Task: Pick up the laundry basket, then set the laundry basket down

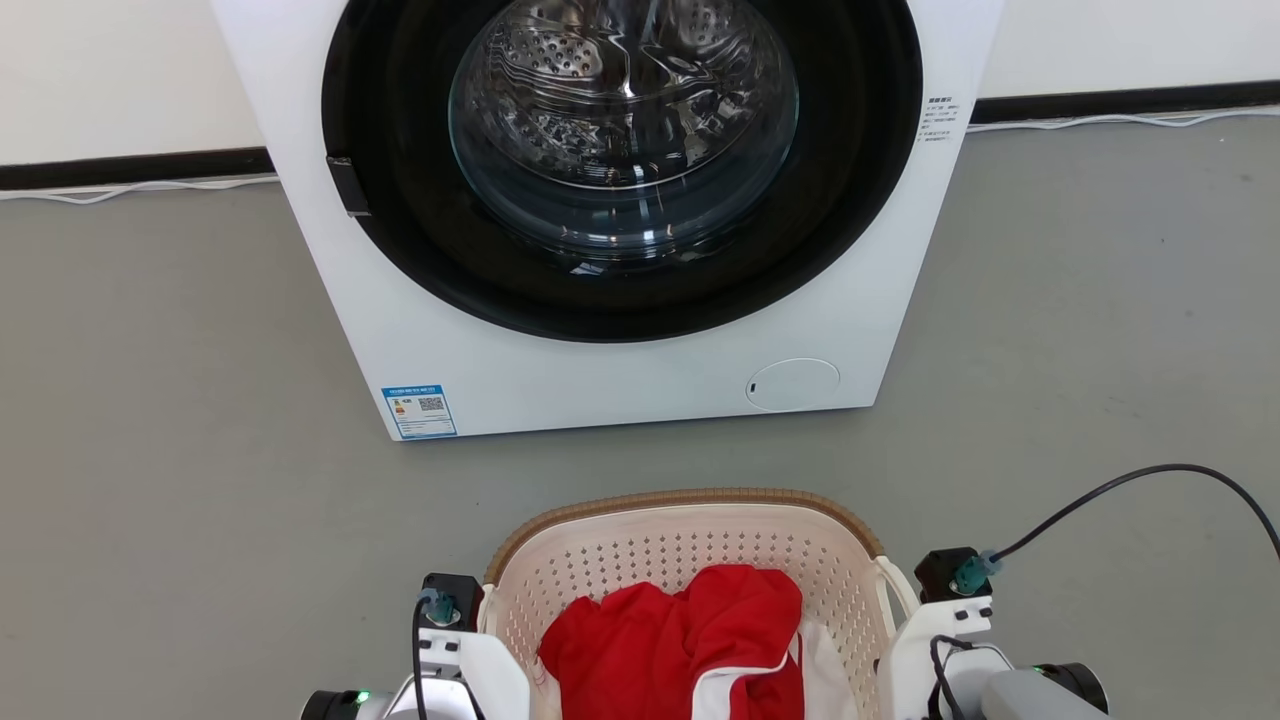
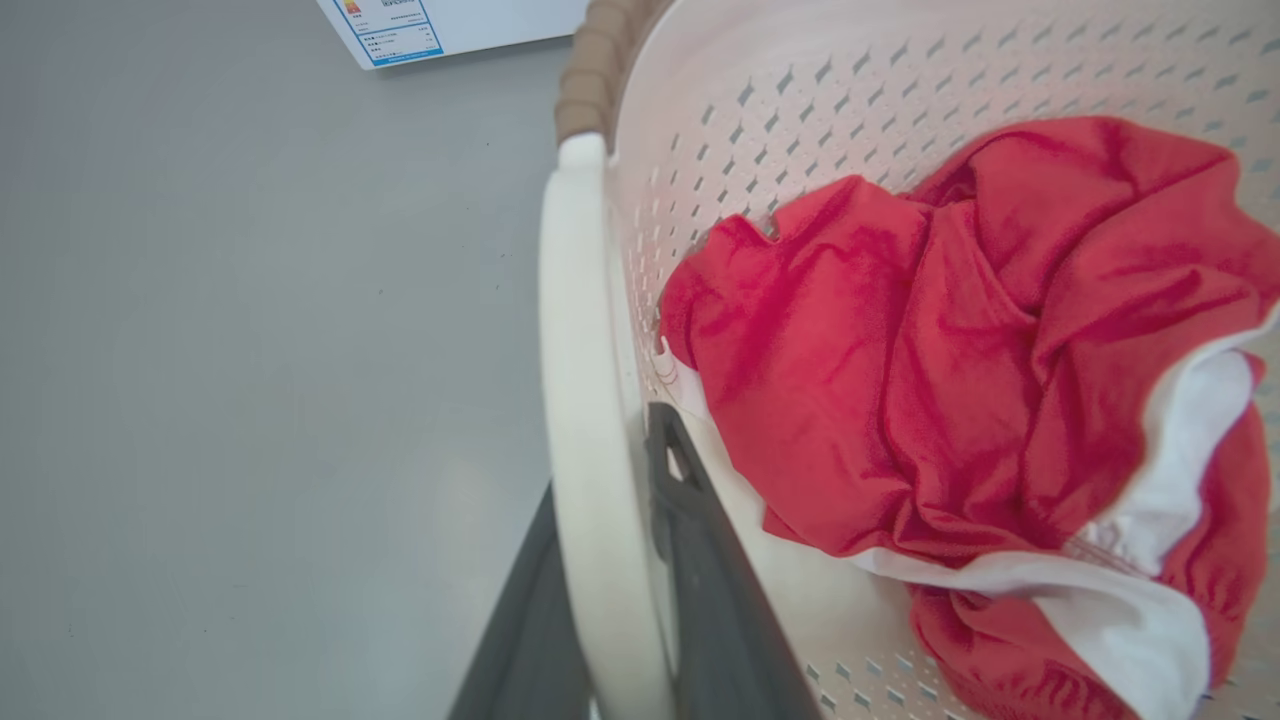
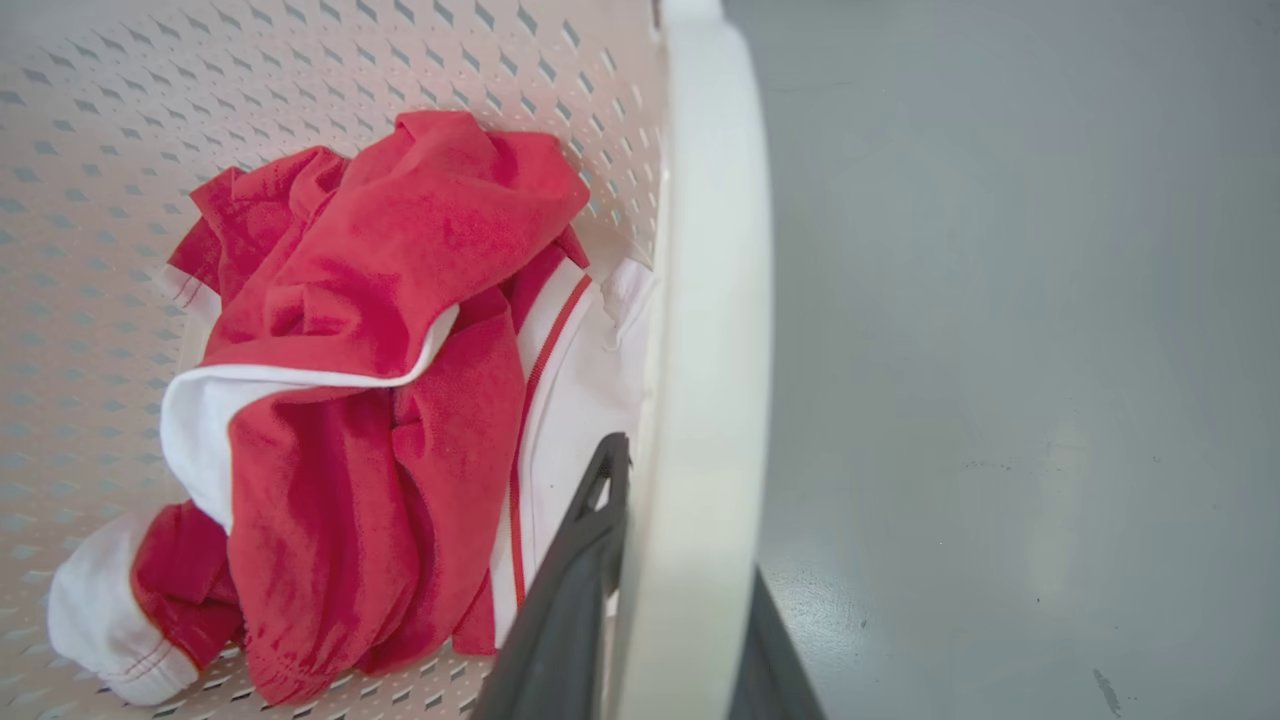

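Your basket (image 1: 690, 520) sits at the bottom centre of the head view, before the washer (image 1: 600, 380); whether it rests on the floor (image 1: 200, 400) or hangs just above it, I cannot tell. The left claw (image 2: 605, 460) is clamped across the left handle (image 2: 575, 350) and the right claw (image 3: 690, 520) across the right handle (image 3: 715, 250), each with one finger inside the loop and one outside. I judge it light, thin perforated plastic with only a red-and-white garment (image 1: 690, 630) inside, but the smooth loops may flex or slip, so grip each mid-span and lift both sides level.
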Controlling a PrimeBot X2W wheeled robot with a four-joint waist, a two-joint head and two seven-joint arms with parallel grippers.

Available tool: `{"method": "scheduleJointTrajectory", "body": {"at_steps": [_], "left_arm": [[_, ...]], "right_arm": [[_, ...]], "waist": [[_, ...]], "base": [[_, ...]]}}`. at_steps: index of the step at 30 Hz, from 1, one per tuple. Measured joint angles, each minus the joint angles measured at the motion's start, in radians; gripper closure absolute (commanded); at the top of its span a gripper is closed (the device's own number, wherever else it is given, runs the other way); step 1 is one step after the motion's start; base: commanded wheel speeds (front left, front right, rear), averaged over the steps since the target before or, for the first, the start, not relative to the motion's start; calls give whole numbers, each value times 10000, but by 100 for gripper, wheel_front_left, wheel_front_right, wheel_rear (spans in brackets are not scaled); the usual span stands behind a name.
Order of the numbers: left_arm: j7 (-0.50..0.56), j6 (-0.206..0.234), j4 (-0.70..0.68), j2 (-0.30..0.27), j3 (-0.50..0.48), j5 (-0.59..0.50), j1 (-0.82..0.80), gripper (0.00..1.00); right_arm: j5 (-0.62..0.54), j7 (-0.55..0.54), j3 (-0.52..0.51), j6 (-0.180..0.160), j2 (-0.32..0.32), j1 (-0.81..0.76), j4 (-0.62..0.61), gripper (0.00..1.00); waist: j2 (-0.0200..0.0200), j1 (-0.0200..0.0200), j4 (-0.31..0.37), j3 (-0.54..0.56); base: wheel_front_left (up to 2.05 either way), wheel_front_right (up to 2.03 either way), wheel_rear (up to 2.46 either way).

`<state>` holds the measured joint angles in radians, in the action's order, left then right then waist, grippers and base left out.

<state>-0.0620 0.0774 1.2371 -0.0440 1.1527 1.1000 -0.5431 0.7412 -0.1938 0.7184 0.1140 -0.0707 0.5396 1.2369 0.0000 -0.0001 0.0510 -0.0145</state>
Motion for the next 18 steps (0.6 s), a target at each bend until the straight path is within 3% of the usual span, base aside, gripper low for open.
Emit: {"method": "scheduleJointTrajectory", "body": {"at_steps": [18], "left_arm": [[2,-73,33,-12,203,184,0,100]], "right_arm": [[437,-2,408,0,-8,12,79,100]], "waist": [[0,0,-85,78]], "base": [[0,0,0]]}}
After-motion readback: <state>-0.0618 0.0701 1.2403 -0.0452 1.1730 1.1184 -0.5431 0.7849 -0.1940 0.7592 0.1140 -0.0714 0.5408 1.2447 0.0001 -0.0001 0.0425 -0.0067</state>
